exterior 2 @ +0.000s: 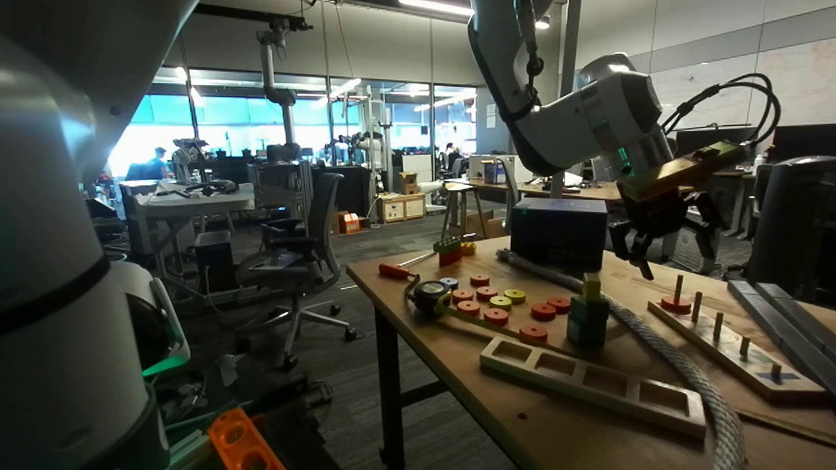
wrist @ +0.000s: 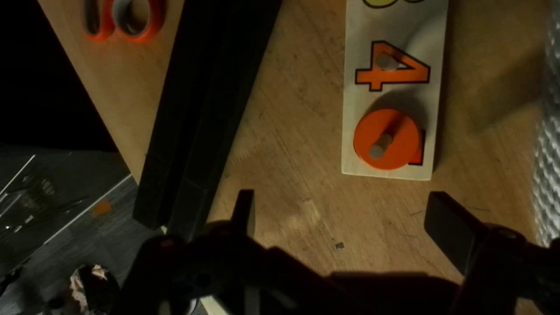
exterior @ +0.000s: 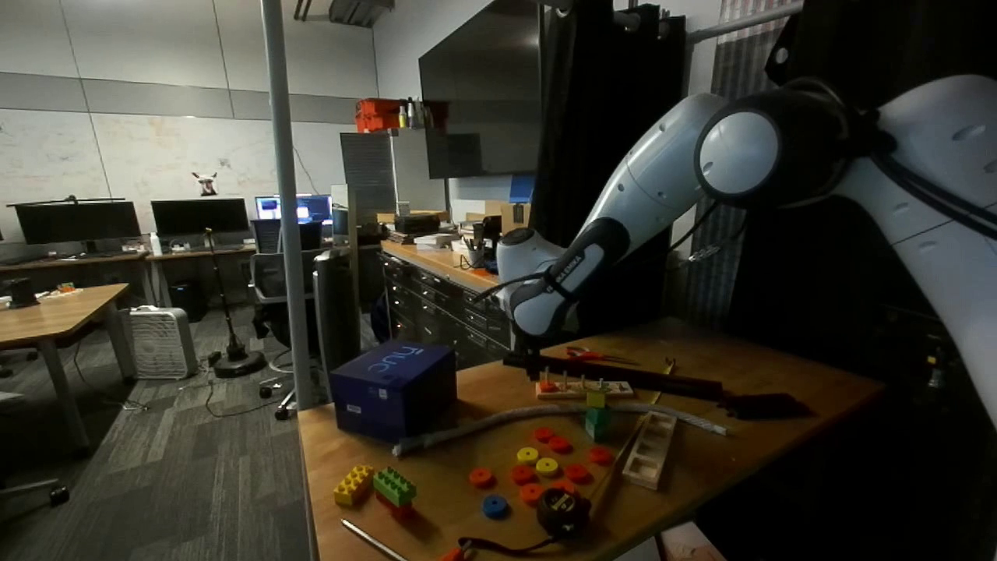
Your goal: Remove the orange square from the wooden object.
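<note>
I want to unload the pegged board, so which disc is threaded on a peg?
The orange disc on the end peg of the wooden board, next to the printed 4; the other visible discs lie on the tabletop.

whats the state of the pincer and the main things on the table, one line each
Pincer: open, nothing between its jaws
Orange disc: around an end peg of the wooden number pegboard
Tape measure: extended
NUC box: closed
Green toy brick: stacked on a red brick
Blue disc: loose, lying flat
Braided rope: lying curved
Scissors: open or shut, cannot tell
</note>
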`<action>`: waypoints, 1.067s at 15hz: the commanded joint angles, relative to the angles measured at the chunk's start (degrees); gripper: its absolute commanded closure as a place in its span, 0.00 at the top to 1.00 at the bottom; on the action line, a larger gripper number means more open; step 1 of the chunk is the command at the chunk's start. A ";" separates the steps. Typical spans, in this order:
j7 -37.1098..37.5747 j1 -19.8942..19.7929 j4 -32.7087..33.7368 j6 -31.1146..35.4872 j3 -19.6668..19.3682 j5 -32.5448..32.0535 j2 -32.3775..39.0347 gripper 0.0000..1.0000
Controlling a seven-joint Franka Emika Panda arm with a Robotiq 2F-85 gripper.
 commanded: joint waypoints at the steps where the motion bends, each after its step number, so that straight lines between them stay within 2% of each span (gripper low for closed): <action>1: -4.13 -1.48 3.94 -3.33 1.22 6.07 1.69 1.00; 7: -8.05 -2.73 6.34 -5.75 1.82 11.80 3.62 1.00; 16: -11.73 -4.91 10.96 -9.14 2.40 16.27 7.45 1.00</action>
